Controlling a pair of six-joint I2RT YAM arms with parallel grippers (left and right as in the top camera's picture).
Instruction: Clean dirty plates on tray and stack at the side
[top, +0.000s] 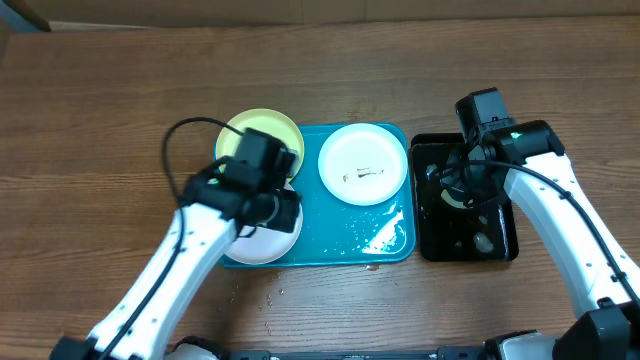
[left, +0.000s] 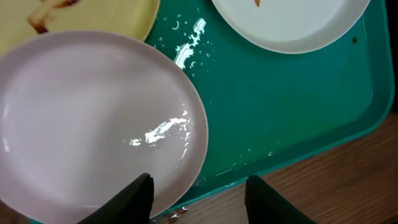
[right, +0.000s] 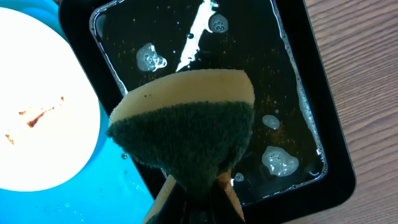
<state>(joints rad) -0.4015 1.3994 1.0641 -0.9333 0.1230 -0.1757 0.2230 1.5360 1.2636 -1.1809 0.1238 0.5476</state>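
wooden table, black tub beside tray, sponge

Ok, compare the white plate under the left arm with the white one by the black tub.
The left plate is smear-free and wet-glossy; the right plate bears brown smears. The left plate overlaps the yellow plate's edge at the tray's near corner; the right plate lies alone. Both are round, white, similar in size.
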